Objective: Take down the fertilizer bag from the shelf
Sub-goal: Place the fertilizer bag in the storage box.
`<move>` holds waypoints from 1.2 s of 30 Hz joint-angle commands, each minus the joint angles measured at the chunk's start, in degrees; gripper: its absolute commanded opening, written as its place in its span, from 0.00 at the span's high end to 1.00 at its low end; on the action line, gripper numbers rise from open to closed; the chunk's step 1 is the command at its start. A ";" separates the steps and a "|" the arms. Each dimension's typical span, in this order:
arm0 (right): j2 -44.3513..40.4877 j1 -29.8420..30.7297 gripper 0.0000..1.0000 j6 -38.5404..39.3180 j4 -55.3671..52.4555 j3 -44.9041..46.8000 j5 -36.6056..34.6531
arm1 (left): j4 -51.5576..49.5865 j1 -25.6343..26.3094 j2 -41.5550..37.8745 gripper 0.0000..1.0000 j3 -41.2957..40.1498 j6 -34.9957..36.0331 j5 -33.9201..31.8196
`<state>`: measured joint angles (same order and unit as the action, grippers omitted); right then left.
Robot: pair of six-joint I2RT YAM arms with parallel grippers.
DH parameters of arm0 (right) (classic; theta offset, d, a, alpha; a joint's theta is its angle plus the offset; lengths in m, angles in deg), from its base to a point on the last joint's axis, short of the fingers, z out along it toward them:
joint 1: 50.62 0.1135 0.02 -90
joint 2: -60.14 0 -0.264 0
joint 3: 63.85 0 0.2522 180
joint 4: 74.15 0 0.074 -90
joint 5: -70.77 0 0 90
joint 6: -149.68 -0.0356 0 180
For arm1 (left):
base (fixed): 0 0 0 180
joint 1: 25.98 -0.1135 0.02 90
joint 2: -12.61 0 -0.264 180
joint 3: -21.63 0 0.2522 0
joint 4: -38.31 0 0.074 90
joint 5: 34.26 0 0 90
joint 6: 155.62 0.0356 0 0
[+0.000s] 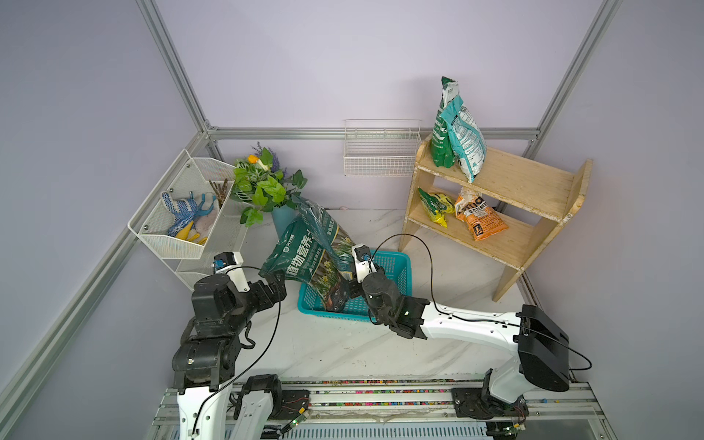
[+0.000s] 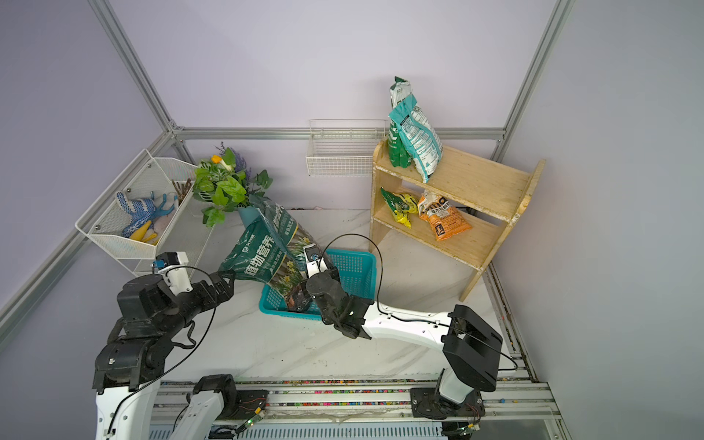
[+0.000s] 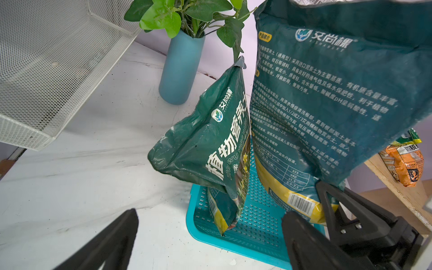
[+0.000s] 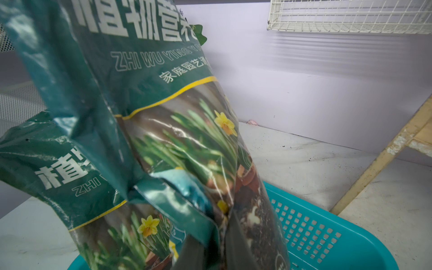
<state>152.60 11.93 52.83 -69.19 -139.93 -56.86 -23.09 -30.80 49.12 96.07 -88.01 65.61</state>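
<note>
Right pincer [image 1: 347, 286] tight on fertilizer bag [image 1: 324, 228] over teal basket [image 1: 397, 266], second bag [image 1: 299, 256] alongside; left pincer [image 1: 277, 282] agape, vase [image 1: 282, 221] behind.

We see a white marble table [image 1: 343, 343] bearing a teal basket [image 1: 396, 266] mid-table, a blue vase [image 1: 282, 223] behind it, and a wooden shelf [image 1: 533, 183] far right.

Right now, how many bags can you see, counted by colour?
Dark green bags, at the teal basket: 2
Green bag, top tier of the shelf: 1
Teal-and-white bag, top tier: 1
Yellow-green bag, lower tier: 1
Orange bag, lower tier: 1
Total: 6
</note>
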 commanded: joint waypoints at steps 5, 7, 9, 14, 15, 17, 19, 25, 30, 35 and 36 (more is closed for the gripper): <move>2.56 0.47 1.00 1.04 22.16 1.72 -2.80 | 0.62 -0.28 -0.59 0.00 -2.57 -0.02 0.62; 4.21 0.47 1.00 1.53 23.76 2.18 -2.98 | 0.62 -0.28 -0.57 0.00 -2.58 -0.03 0.68; 5.62 0.56 1.00 1.66 25.53 2.92 -2.91 | 0.62 -0.28 -0.59 0.00 -2.54 -0.04 0.67; 8.88 1.56 1.00 2.46 29.74 4.78 -3.25 | 0.61 -0.28 -0.64 0.00 -2.53 -0.03 0.63; 9.64 1.89 1.00 2.86 30.83 5.21 -3.43 | 0.62 -0.28 -0.66 0.00 -2.59 -0.03 0.66; 10.98 2.67 1.00 3.91 33.12 6.09 -3.96 | 0.62 -0.28 -0.65 0.00 -2.59 -0.02 0.61; 12.18 3.41 1.00 4.64 35.22 7.04 -4.49 | 0.62 -0.26 -0.70 0.00 -2.55 -0.02 0.68; 15.11 4.46 1.00 3.86 38.56 9.22 -4.81 | 0.59 -0.28 -0.65 0.00 -2.59 -0.02 0.68; 17.50 5.68 1.00 4.60 40.99 10.03 -5.77 | 0.62 -0.26 -0.67 0.00 -2.59 -0.02 0.63; 19.68 6.62 1.00 5.40 43.10 10.38 -5.89 | 0.62 -0.28 -0.70 0.00 -2.59 -0.03 0.66; 20.04 6.71 0.98 5.49 43.33 10.38 -5.75 | 0.62 -0.28 -0.66 0.00 -2.59 -0.06 0.68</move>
<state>171.92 16.04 57.31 -34.28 -128.81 -67.44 -23.07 -30.80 48.86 96.07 -87.99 65.61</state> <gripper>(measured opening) 0.137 0.997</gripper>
